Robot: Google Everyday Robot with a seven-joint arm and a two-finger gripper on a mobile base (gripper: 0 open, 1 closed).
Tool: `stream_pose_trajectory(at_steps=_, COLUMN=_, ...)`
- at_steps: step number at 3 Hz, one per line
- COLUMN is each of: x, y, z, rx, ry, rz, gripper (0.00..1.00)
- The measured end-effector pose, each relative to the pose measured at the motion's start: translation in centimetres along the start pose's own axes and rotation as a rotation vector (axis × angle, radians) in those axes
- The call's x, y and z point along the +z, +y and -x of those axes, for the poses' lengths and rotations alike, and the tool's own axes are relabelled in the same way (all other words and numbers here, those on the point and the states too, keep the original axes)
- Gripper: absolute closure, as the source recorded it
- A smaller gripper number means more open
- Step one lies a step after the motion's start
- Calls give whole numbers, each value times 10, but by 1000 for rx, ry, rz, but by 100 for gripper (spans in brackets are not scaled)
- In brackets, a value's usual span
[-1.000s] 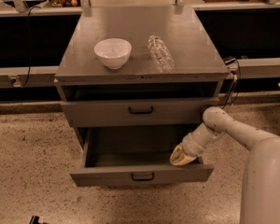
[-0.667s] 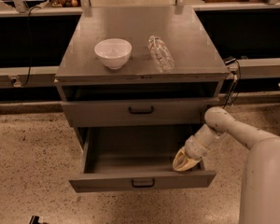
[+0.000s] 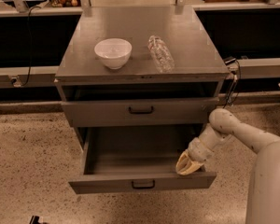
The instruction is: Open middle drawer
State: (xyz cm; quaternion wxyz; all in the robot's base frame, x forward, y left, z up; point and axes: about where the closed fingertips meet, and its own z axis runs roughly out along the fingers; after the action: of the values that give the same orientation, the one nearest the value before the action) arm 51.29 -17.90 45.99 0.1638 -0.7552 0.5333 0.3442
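Camera view, sole entry.

Cabinet, grey metal, stood on a speckled floor.

Item: white bowl, upright, on the cabinet top left of centre and toward its front edge.

Item: clear plastic bottle, lying on its side just right of the bowl and apart from it, its length running front to back.

Item: upper drawer, taller front, black handle at its centre, pushed in.

Item: middle drawer, directly below the upper one, pulled well out toward the camera. It had a plain grey inside with nothing seen in it, and a low flat front carrying a small black pull at its centre.

Item: gripper, tan, on a pale arm that reached in from the right. It sat at the drawer's front right corner, inside the drawer and just behind the front panel, apparently against it. Whether it was spread or closed could not be told.

Change noted: over the last second the drawer front had come further out and lower in view, with more of the grey floor showing. The gripper had travelled with it at the same corner. The latest step was smaller than the one before.

Assessment: the drawer looked close to full travel and the opening seemed largely done. Only a short final draw, or a release and lift clear of the corner, appeared to remain.
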Motion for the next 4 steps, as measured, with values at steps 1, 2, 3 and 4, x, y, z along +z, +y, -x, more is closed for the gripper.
stream_pose_trajectory(at_steps=1, x=-13, y=-7, z=6, rx=7, ry=-22, rz=-90, gripper=100)
stream_pose_trajectory(at_steps=2, x=-24, y=-17, z=14, rx=66, ry=-57, rz=-238, gripper=100)
stream_pose_trajectory(at_steps=3, x=-23, y=-22, z=11, rx=65, ry=-48, rz=-253, gripper=100)
stream_pose_trajectory(at_steps=4, x=3, y=-27, z=15, rx=33, ry=-58, rz=-224, gripper=100)
